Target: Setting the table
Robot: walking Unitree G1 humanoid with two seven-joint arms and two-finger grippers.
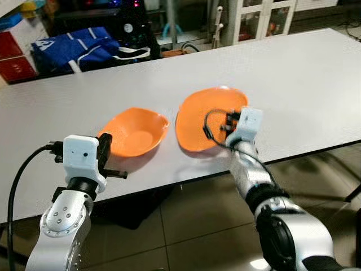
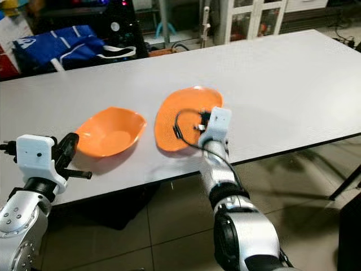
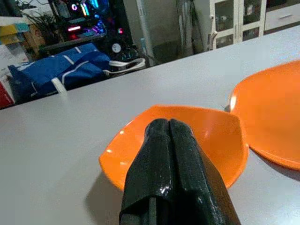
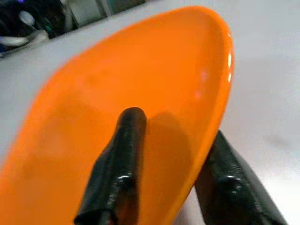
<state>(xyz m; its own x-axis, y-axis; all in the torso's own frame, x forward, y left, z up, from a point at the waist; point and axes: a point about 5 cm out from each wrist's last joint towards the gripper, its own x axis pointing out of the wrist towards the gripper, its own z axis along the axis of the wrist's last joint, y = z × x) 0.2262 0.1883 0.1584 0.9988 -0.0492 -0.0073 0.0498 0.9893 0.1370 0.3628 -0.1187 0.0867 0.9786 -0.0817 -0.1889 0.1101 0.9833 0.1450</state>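
Table (image 1: 316,84), right gripper (image 4: 173,173) pinching plate (image 4: 140,84)

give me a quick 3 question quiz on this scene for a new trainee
1. True or false: the right gripper has its jaws clamped on the rim of the orange plate.
2. How do the jaws of the left gripper stand? A) wide open B) shut with nothing between them C) shut on the bowl
3. Fill in: the orange bowl sits on the white ____, on the robot's left of the plate.

Key
1. True: one finger lies over the plate's inside, the other under its rim, and the plate is tilted up.
2. B
3. table
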